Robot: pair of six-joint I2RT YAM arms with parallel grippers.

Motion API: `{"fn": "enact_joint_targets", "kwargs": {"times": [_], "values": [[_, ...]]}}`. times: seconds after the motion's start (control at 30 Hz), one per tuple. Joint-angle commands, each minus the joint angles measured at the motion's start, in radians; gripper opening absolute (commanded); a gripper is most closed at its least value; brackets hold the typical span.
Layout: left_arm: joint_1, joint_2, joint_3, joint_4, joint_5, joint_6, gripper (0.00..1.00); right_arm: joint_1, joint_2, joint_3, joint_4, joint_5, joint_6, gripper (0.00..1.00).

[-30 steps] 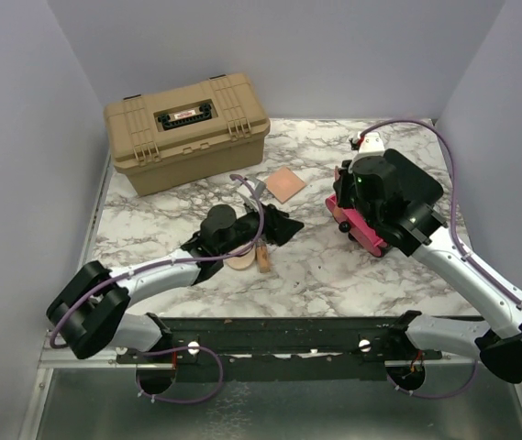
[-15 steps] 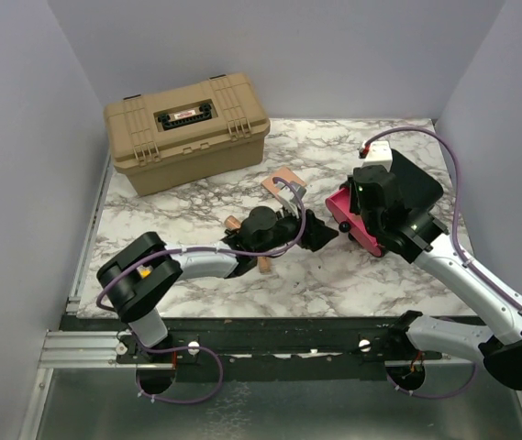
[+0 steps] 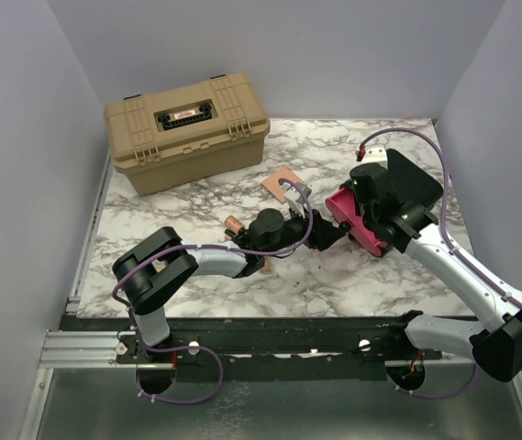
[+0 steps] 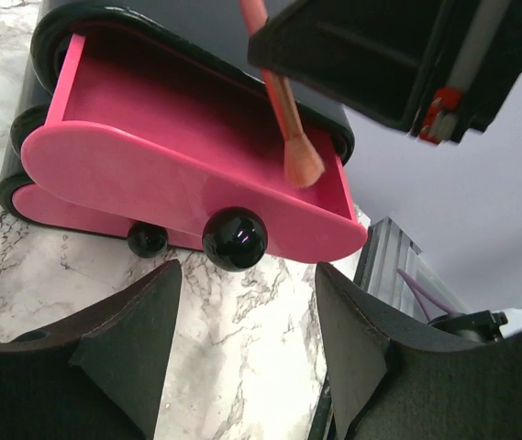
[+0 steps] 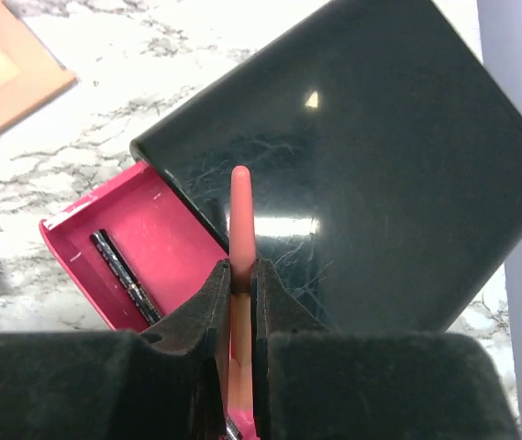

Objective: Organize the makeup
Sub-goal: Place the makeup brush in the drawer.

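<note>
My right gripper (image 5: 239, 270) is shut on a slim salmon-pink makeup stick (image 5: 239, 211) and holds it over the black box (image 5: 380, 165), beside its open pink top drawer (image 5: 164, 234). A slim black tube (image 5: 123, 266) lies in that drawer. In the left wrist view the stick (image 4: 283, 101) hangs tip-down over the drawer (image 4: 178, 174). My left gripper (image 4: 247, 284) is open and empty, held above the table just before the drawer's black knob (image 4: 234, 238). The flat copper-pink compact (image 3: 283, 181) and a copper lipstick tube (image 3: 234, 223) lie on the marble.
A tan latched toolbox (image 3: 187, 128) stands at the back left. A lower pink drawer with a small knob (image 4: 147, 239) sits shut under the open one. Grey walls close in both sides. My left arm (image 3: 215, 258) stretches across the table's middle.
My left arm has reached right, from the table's middle up to the front of the pink drawer. My right gripper, still holding the stick, has shifted slightly over the box.
</note>
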Motion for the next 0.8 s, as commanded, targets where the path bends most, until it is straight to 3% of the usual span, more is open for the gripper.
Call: {"fn": "enact_joint_targets", "kwargs": {"times": [0.0, 0.77], "values": [[-0.008, 0.017, 0.026, 0.047, -0.019, -0.010, 0.61, -0.005, 0.010, -0.022, -0.015, -0.037, -0.037, 0.05], [-0.024, 0.007, 0.007, 0.076, -0.063, 0.012, 0.59, -0.006, 0.048, -0.012, -0.084, -0.127, -0.064, 0.11]]}}
